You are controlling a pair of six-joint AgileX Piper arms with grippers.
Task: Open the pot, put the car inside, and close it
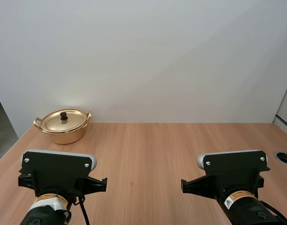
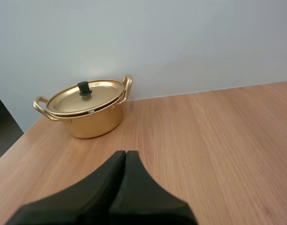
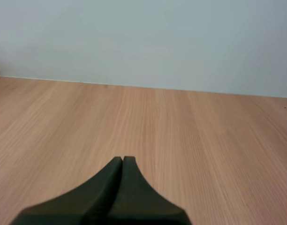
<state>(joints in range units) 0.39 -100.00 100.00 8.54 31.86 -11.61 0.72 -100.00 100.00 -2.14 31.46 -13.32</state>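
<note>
**Item 1: pot**. Gold-coloured metal, with two handles at its sides. It stands upright on the table, at about 10 o'clock from the table's middle, in the far-left corner near the wall. The lid sits on top, with a black knob at its centre.

**Item 2: left gripper**. Clenched on nothing, its two black fingers pressed together as one dark wedge over the tabletop. The pot lies ahead of the tips at about 11 o'clock, well apart. The left arm sits at 7 o'clock in the high view.

**Item 3: right gripper**. Clenched on nothing, fingers together, over the wood, tips toward the wall at 12 o'clock. The right arm sits at 5 o'clock in the high view.
</note>
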